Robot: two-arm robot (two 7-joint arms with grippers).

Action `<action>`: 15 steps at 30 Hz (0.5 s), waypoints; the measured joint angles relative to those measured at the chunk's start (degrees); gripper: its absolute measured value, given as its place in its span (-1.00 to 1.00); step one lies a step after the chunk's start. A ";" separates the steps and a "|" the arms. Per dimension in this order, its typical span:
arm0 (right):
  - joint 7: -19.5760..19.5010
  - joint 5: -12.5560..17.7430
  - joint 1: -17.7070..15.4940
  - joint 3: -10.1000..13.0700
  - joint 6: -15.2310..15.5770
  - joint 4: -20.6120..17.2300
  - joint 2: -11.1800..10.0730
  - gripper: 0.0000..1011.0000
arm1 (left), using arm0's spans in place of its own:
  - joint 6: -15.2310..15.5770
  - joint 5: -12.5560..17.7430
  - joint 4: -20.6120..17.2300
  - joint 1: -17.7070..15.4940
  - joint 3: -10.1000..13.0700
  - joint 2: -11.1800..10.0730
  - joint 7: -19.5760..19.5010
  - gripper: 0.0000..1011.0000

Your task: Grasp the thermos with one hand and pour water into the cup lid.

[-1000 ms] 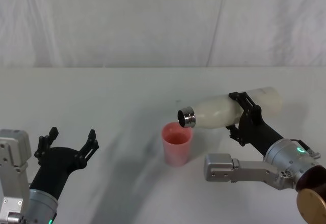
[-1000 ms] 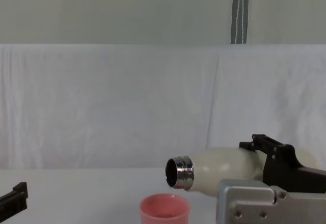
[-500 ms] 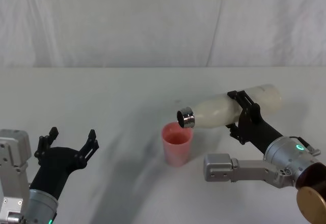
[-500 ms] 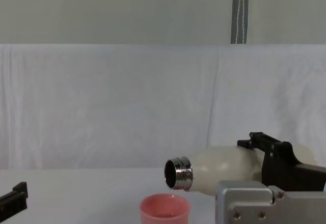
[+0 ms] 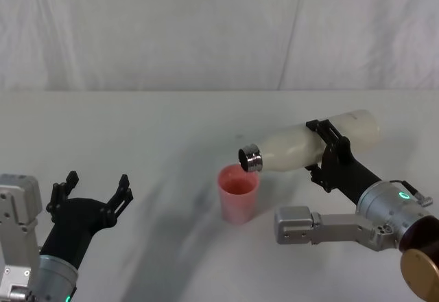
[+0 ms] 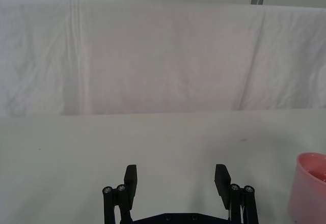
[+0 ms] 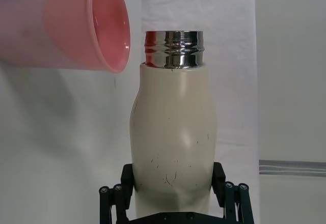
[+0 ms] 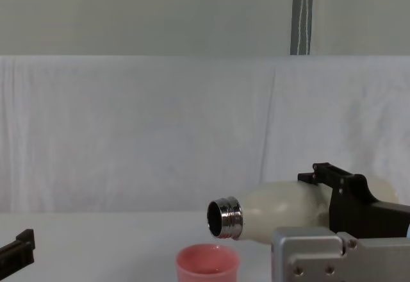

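Idling low at the left, the left gripper (image 5: 92,191) sits spread wide and empty, well apart from the cup lid (image 5: 238,193) standing mid-table. The thermos (image 5: 309,143) mouth hangs just above the lid's opening, so water could run into it. Right gripper (image 5: 328,156) clamps the body; long axis near-horizontal, neck pointing left, slightly down.

I see the thermos (image 7: 171,147) as matt cream with fine dark scuffs, its threaded neck bright polished steel. The cup lid (image 5: 238,192) looks like smooth pink plastic. The backdrop cloth (image 8: 141,128) is creased white fabric; the table (image 5: 171,130) is matt white.
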State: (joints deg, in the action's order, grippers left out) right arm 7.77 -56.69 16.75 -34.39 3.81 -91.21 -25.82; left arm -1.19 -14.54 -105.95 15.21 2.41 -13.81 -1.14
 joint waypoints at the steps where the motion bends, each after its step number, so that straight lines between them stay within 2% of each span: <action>1: 0.04 -0.15 0.05 -0.05 0.09 -0.08 -0.06 0.87 | 0.00 0.00 0.00 0.00 0.00 0.00 0.00 0.98; 15: 0.08 -0.86 0.24 -0.29 0.58 -0.52 -0.31 0.87 | 0.00 0.00 0.00 0.00 0.00 0.00 0.00 0.98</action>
State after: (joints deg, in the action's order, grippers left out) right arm 7.85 -57.55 16.99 -34.68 4.39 -91.73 -26.14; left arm -1.19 -14.54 -105.95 15.21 2.41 -13.81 -1.14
